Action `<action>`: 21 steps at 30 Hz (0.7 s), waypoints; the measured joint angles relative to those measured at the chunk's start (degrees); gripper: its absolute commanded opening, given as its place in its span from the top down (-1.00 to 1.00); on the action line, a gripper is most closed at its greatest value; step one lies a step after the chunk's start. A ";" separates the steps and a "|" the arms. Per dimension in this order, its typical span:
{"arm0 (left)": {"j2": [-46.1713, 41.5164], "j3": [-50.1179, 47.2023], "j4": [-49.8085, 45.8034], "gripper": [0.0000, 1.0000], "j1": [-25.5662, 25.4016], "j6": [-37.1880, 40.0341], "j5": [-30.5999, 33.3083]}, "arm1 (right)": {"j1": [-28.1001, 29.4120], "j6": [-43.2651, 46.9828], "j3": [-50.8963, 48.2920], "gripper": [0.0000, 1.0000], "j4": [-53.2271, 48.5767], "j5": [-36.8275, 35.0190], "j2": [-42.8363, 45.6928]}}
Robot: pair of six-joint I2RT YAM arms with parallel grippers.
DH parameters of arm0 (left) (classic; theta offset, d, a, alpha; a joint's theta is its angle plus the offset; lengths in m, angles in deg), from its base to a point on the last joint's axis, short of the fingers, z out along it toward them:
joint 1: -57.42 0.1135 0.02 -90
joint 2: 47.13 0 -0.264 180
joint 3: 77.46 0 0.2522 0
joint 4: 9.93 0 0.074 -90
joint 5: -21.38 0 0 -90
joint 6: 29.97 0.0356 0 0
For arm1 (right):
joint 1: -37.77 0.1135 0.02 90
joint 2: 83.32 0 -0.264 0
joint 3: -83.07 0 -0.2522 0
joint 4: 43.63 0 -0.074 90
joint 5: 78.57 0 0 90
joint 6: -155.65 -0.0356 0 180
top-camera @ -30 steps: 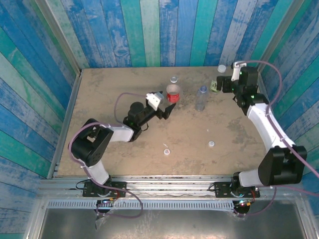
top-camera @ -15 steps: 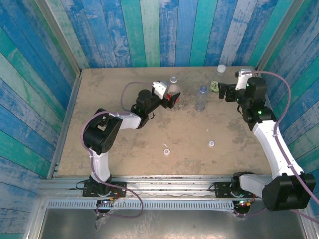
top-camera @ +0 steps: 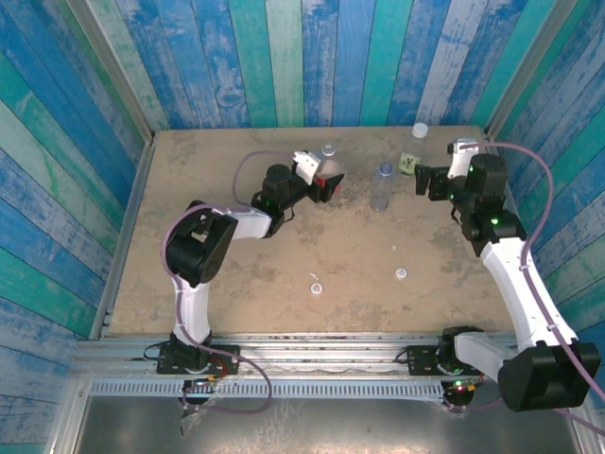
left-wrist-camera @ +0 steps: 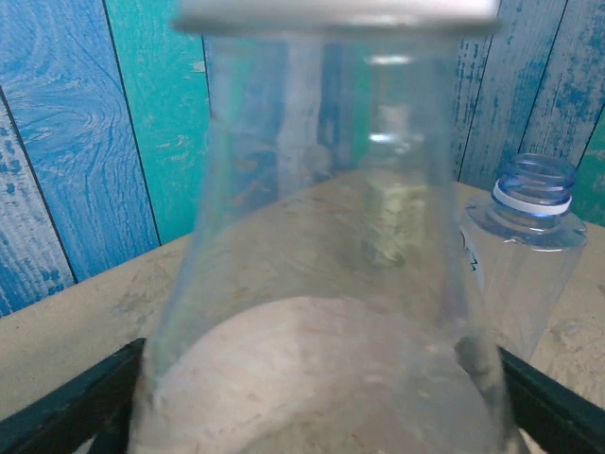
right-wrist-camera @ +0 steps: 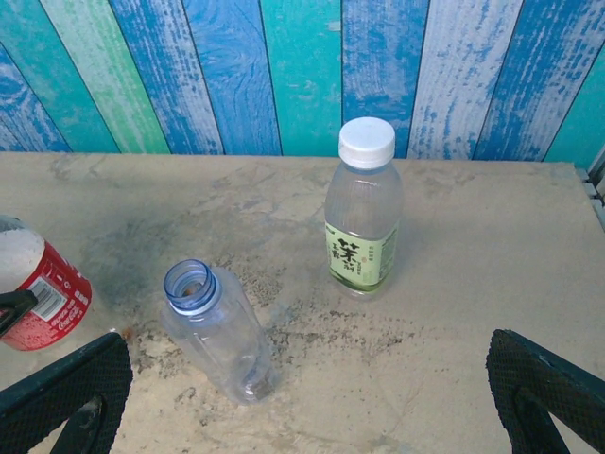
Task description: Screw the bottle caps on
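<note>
My left gripper (top-camera: 319,183) reaches to the back middle of the table, where the red-labelled bottle (top-camera: 330,185) stands between its fingers. In the left wrist view that bottle (left-wrist-camera: 321,236) looms large, a black finger against each lower side, gripper (left-wrist-camera: 317,407) closing on it. The plain bottle (top-camera: 381,186) stands uncapped just right of it (left-wrist-camera: 529,246). The green-yellow-labelled bottle (right-wrist-camera: 362,251) wears a white cap (right-wrist-camera: 367,142). My right gripper (top-camera: 424,179) hangs open, facing both (right-wrist-camera: 307,407). Two bottle caps (top-camera: 316,288) (top-camera: 401,274) lie loose on the near table.
Blue and green plank walls (top-camera: 284,66) close in the table at the back and sides, close behind the bottles. A tiny white fleck (top-camera: 395,248) lies on the sandy table top (top-camera: 217,274). The left arm's cable (top-camera: 242,168) loops above its forearm.
My left arm stretched toward the back, put its fingers around the red-labelled bottle and narrowed them onto it. My right arm shifted a little toward the front, still open.
</note>
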 measured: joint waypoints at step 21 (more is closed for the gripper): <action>-5.55 -12.66 9.68 -0.43 0.15 1.14 -10.58 | 3.54 -2.45 -7.69 -0.97 -1.73 4.68 5.79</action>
